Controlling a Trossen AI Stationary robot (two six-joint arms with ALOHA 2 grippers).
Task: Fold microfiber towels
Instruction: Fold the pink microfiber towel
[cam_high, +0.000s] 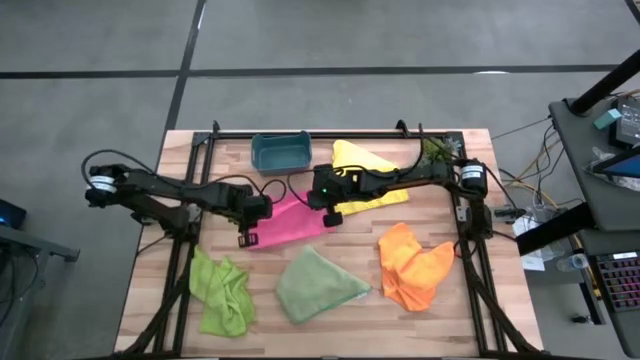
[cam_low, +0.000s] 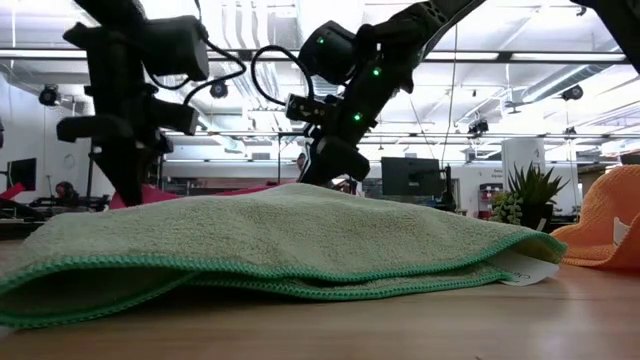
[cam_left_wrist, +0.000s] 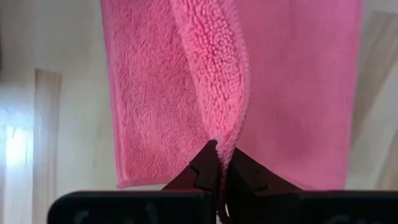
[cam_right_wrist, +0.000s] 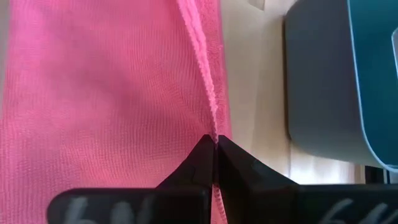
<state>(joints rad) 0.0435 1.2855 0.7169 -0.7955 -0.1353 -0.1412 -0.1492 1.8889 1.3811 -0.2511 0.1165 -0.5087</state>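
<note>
Table (cam_high: 150, 215) of pale wood carries 5 towels, 1 bin and 1 plant sprig, with 2 dark arms working over its middle.

Lime towel (cam_high: 222, 292) lies crumpled at the near left corner, clear of both arms.

Left gripper (cam_high: 246, 238) sits left of centre, at the near left end of the pink towel (cam_high: 285, 220). Its fingers (cam_left_wrist: 205, 165) are closed tight, pinching a raised ridge of pink pile between them, as the left wrist view shows.

Pink towel lies at the table's middle, spread between the 2 grippers, with the teal bin (cam_high: 281, 153) just beyond it at the far edge.

Sage towel (cam_high: 315, 285) lies flat near the front edge, centre, apart from the pink one. In the low view it fills the foreground (cam_low: 290, 240), folded over on itself with a stitched green hem.

Right gripper (cam_high: 332, 216) sits at the right end of the pink towel. Its fingers (cam_right_wrist: 199, 165) are also fully closed, clamped on the towel's hemmed edge, with the bin wall (cam_right_wrist: 323, 81) just beside it.

Yellow towel (cam_high: 362, 162) lies beyond centre, partly under the right arm.

Orange towel (cam_high: 412, 265) lies crumpled at the near right.

Sprig (cam_high: 436, 150) stands at the far right corner.
</note>
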